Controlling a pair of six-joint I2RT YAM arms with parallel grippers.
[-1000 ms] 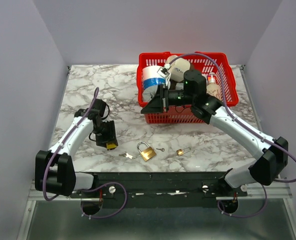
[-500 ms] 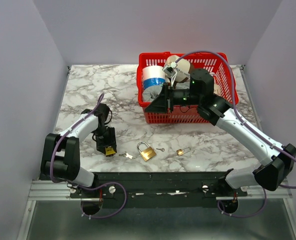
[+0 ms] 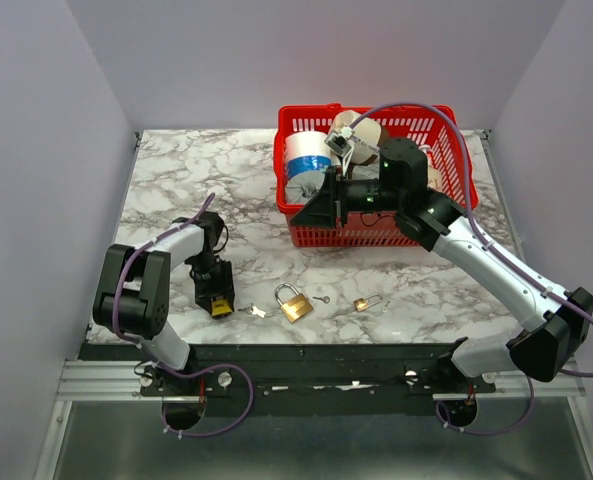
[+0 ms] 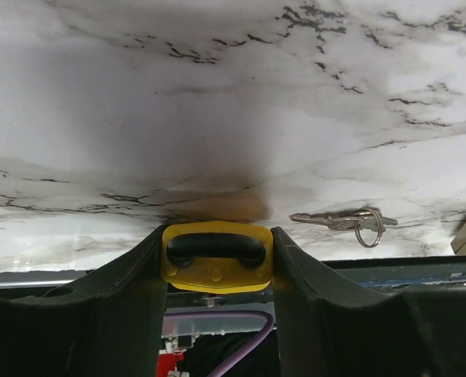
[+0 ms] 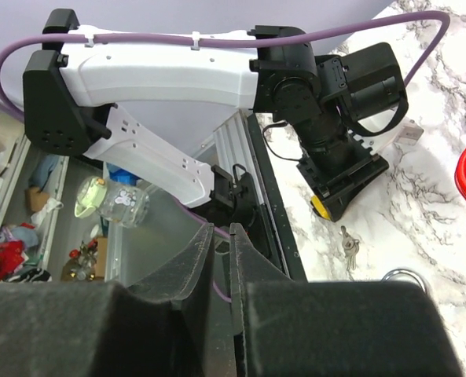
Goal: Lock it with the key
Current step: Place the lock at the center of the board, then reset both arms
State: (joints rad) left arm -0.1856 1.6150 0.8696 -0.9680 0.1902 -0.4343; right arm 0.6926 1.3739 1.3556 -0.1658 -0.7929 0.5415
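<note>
My left gripper [image 3: 215, 298] points down at the marble near the front edge, shut on a small yellow padlock [image 4: 217, 273] with a black shackle, wedged between both fingers [image 4: 126, 298]. A bunch of keys on a ring [image 4: 346, 221] lies just to its right on the table, seen from above as keys [image 3: 254, 311]. A brass padlock [image 3: 294, 303], a single small key [image 3: 321, 299] and a smaller brass padlock [image 3: 366, 302] follow further right. My right gripper [image 3: 309, 207] hovers raised in front of the basket, its jaws parted by a slim gap with nothing between.
A red basket [image 3: 456, 150] at the back right holds tape rolls [image 3: 304, 155] and other items. The table's front edge and black rail [image 3: 326, 352] run just below the padlocks. The right wrist view looks across at the left arm [image 5: 177, 71].
The left gripper has come nearer the front edge with the yellow padlock, closer to the keys. The right gripper's jaws have parted slightly and the arm shifted a little.
</note>
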